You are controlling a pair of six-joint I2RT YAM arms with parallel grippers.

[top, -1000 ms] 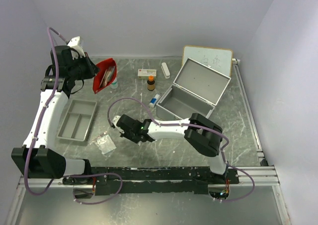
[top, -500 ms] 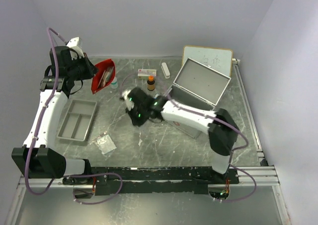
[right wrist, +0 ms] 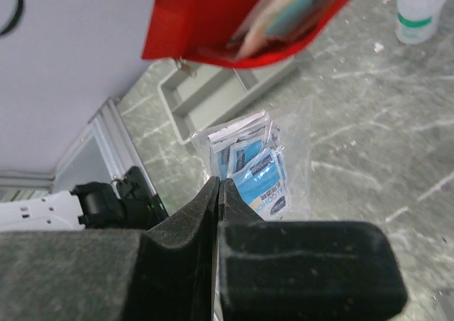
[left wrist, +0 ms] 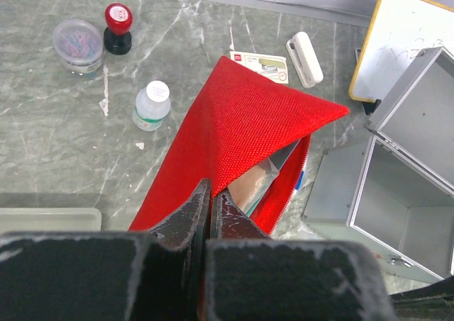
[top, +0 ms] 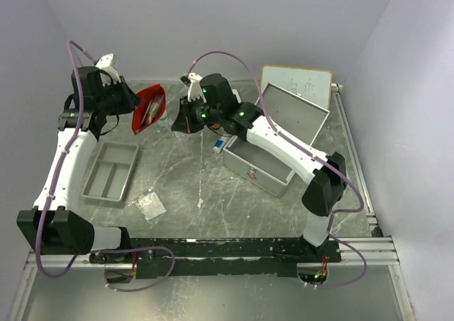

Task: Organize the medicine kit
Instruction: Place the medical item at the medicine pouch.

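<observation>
A grey marbled table stands between pale walls. The medicine kit (top: pixel 257 172) sits right of centre with its lid open toward the back, and the right arm reaches across it. A grey divided tray (top: pixel 110 169) lies on the left side. Behind the tray, the left fingers (left wrist: pixel 210 197) are clenched on an edge of the red pouch (left wrist: pixel 241 130), whose mouth gapes. Beside that mouth, the right fingers (right wrist: pixel 218 193) pinch a clear bag (right wrist: pixel 259 169) of blue sachets. A small white bottle (left wrist: pixel 151 105) stands near the pouch.

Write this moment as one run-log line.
left gripper: shut on red pouch, lifted, mouth open | right gripper: shut, near pouch mouth, holding clear bag of blue sachets | medicine kit: lid open
</observation>
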